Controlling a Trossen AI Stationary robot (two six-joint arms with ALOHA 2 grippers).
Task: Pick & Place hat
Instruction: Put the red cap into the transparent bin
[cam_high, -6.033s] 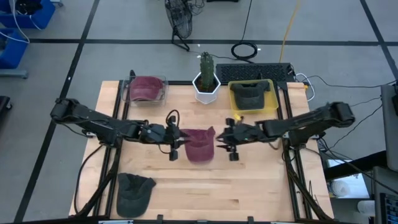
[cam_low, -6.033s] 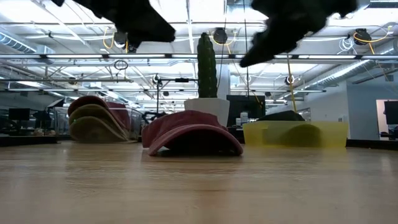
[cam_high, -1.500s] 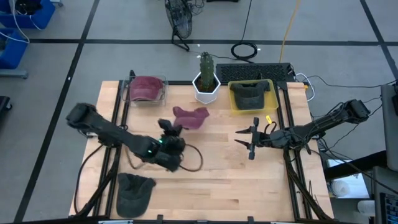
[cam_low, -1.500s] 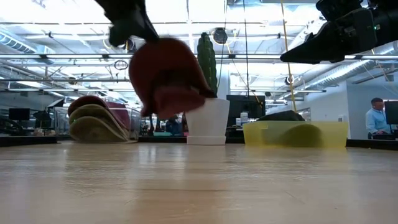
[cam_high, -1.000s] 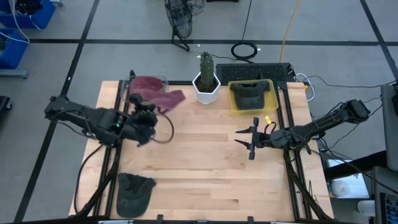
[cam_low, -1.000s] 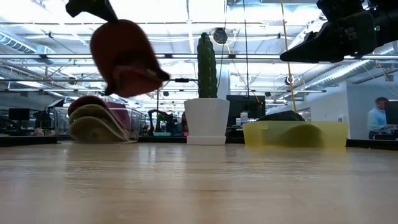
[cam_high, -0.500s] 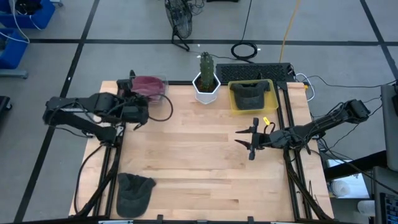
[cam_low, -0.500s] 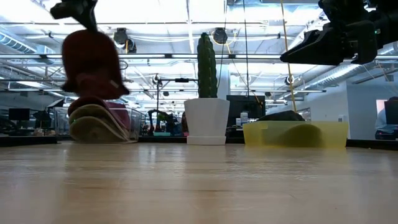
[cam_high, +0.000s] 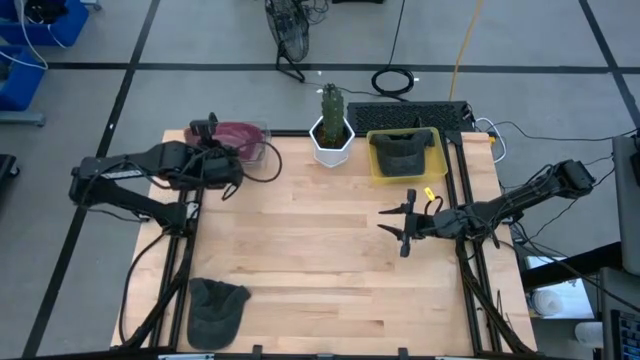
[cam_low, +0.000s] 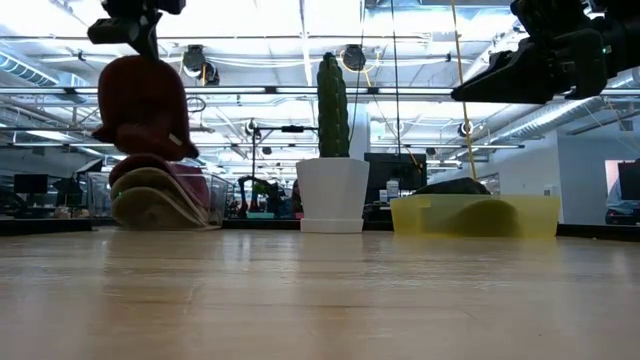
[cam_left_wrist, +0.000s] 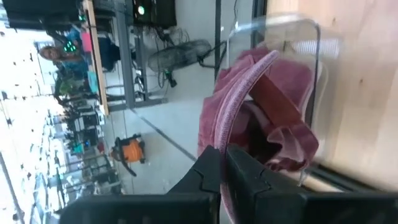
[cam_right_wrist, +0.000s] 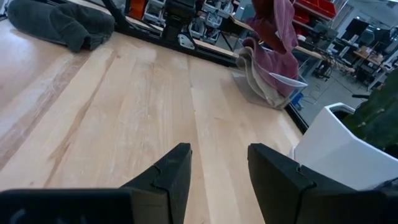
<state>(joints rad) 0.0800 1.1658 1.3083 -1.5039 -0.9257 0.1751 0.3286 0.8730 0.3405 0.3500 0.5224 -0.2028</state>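
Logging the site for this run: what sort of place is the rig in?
Probably an open robotics lab or workshop: ceiling light strips over rows of workbenches, parts shelving beyond the wooden table.

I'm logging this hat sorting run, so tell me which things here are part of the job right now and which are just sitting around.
In the job:
- red hat, held in the shut left claw
- clear bin with a red hat in it, just below

Lying about:
- grey hat at the table's near left corner
- yellow bin holding a dark hat
- cactus in a white pot
- right claw, open, waiting

Robotics lab, concrete floor (cam_high: 90, 120), exposed ceiling lights (cam_low: 300, 15), equipment racks (cam_right_wrist: 199, 18)
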